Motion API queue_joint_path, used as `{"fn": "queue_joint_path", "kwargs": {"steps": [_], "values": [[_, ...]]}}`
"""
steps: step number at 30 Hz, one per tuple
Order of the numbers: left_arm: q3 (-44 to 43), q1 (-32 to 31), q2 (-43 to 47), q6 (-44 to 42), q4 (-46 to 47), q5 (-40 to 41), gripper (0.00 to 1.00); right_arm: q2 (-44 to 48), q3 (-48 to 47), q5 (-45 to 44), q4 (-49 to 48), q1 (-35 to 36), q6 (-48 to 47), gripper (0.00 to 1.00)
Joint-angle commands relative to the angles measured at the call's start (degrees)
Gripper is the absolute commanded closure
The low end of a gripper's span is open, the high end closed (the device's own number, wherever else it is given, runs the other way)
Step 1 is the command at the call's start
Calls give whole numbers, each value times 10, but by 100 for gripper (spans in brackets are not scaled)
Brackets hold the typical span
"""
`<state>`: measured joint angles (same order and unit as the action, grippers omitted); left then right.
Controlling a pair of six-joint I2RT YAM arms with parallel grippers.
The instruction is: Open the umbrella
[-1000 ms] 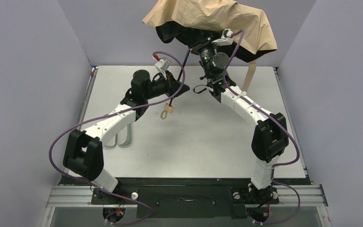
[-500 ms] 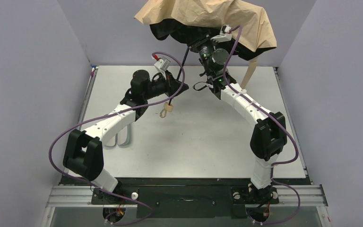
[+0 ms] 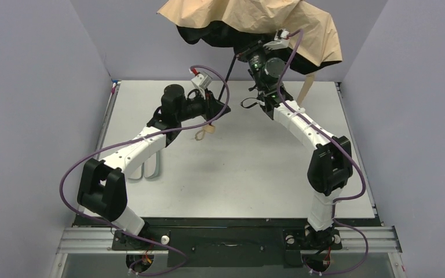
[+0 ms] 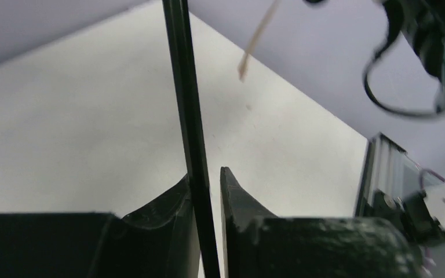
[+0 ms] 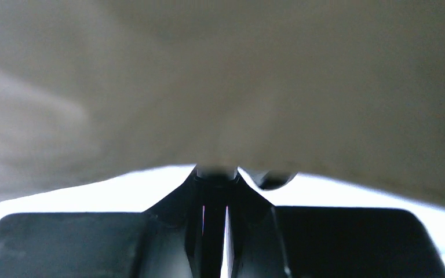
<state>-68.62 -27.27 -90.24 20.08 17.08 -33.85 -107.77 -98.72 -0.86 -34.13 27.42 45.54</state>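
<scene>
Umbrella point(image 3: 301, 26) above the counter's point(image 3: 237, 174) far edge, crumpled tan canopy point(image 3: 232, 11) spread wider and higher than a second ago. Left gripper point(image 4: 204, 174) is opening around the thin black shaft point(image 4: 184, 104). Right gripper point(image 5: 214, 179) is closed on it beneath the canopy.

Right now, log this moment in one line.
left gripper: opening around umbrella shaft | right gripper: shut on shaft beneath canopy | canopy: partly spread, aloft

Left tool point(image 4: 204, 176) slightly open, held low; right tool point(image 5: 214, 174) raised high, seemingly clamped.

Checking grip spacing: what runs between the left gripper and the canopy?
The thin black shaft, bare, seen in the top view, from left gripper up to canopy.
</scene>
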Motion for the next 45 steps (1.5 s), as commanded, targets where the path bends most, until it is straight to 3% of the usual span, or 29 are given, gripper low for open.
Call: {"fn": "queue_joint_path", "kwargs": {"steps": [1, 5, 7, 11, 13, 14, 17, 26, 28, 34, 36, 39, 43, 45], "values": [[-11, -24, 20, -86, -117, -98, 63, 78, 40, -71, -189, -97, -34, 100], [-48, -26, 54, -124, -111, -54, 14, 100, 97, -25, -136, -94, -13, 100], [-55, -30, 77, -159, -104, -40, 7, 104, 109, 8, -98, -94, 0, 100], [-77, -67, 123, -316, -106, 27, 6, 112, 119, 83, -4, -92, -4, 100], [-75, -100, 137, -422, -91, 128, 6, 119, 123, 115, 43, -89, -22, 100], [-71, -116, 141, -487, -66, 146, 6, 122, 127, 133, 70, -86, -38, 100], [-72, -128, 130, -577, -14, 206, 5, 137, 140, 161, 109, -77, -80, 100], [-112, -132, 56, -833, 71, 219, 3, 172, 158, 198, 221, -24, -189, 100], [-117, -132, 45, -855, 86, 226, 5, 176, 162, 199, 236, -15, -206, 100], [-145, -132, 14, -899, 103, 263, 30, 185, 173, 201, 269, 3, -256, 100], [-154, -129, 1, -909, 117, 280, 42, 188, 178, 201, 278, 5, -272, 100], [-190, -121, -21, -892, 125, 315, 71, 191, 186, 204, 290, 9, -294, 100], [-246, -104, -47, -831, 96, 378, 94, 200, 207, 217, 292, 10, -332, 100], [-273, -93, -60, -796, 75, 407, 100, 208, 221, 225, 287, 11, -349, 100]]}}
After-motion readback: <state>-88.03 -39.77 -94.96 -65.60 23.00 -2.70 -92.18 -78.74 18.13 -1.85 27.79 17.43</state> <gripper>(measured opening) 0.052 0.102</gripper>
